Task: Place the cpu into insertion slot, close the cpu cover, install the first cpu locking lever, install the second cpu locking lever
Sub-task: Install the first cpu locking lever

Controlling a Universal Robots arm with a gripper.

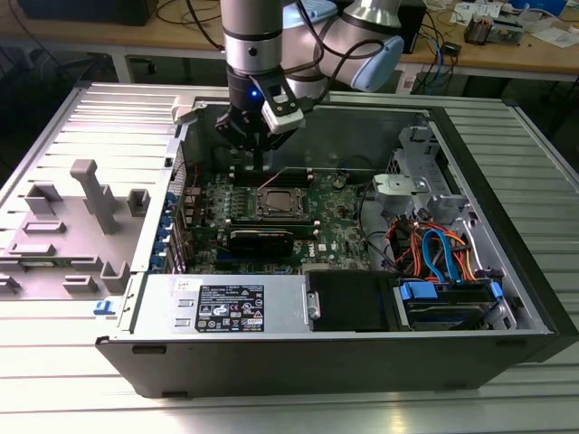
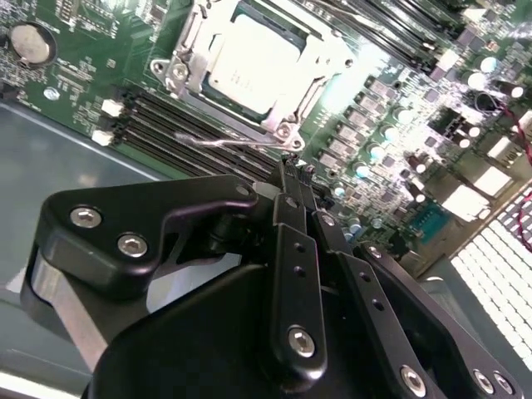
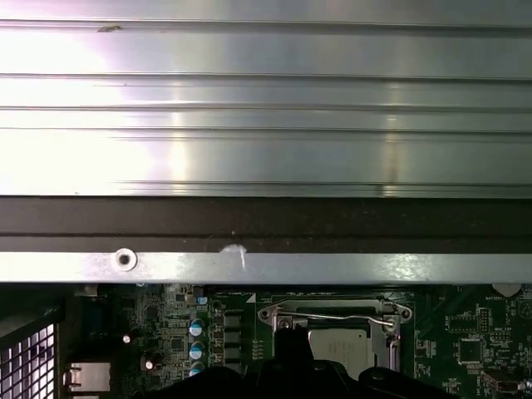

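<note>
The cpu (image 2: 249,66) lies flat in the insertion slot (image 2: 278,125) on the green board, its dull silver top showing. Around it, the cpu cover (image 2: 328,62) is folded down as a silver frame. A thin wire locking lever (image 2: 233,144) stands raised from the socket's corner, slanting over the memory slots, and its free end is away from my fingertips. My gripper (image 2: 297,164) is shut, its tips pressed together short of that lever's free end, above and behind the socket's corner. In the exterior view the gripper (image 1: 258,161) hangs upright behind the cpu (image 1: 280,202). The first wrist view has the lever (image 3: 332,316) crossing above the cpu (image 3: 341,347).
Long black memory slots (image 2: 166,116) lie next to the socket. The case's metal wall (image 3: 266,268) stands close behind the gripper. A drive cage with orange and blue cables (image 1: 434,253) fills the exterior view's right. Grey fixtures (image 1: 86,194) stand outside the case on the exterior view's left.
</note>
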